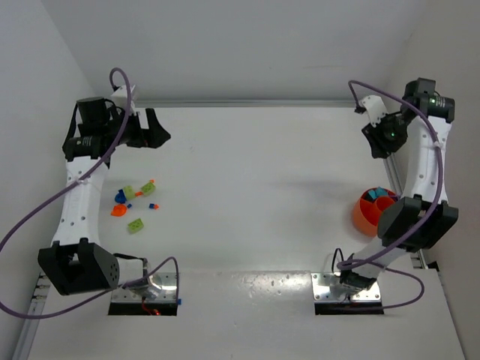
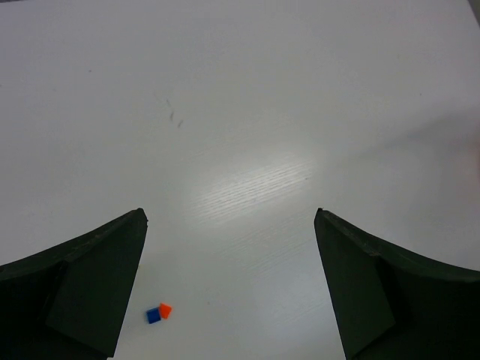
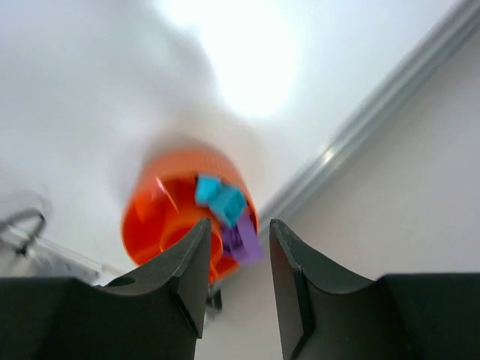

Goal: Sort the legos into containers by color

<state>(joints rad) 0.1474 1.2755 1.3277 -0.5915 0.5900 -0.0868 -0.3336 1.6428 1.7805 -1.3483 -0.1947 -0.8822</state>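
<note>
Several loose legos in lime green, orange and blue lie on the white table at the left. My left gripper hovers beyond them, wide open and empty; a tiny blue brick and an orange brick show by its left finger. The orange bowl stands at the right, partly hidden by my right arm. My right gripper hangs high above the bowl, its jaws apart with nothing gripped. Cyan bricks and a blurred purple brick sit at the bowl's far rim.
White walls close the table in at left, back and right, with a metal rail along the right edge beside the bowl. Both arm bases are bolted at the near edge. A purple cable loops off the left arm.
</note>
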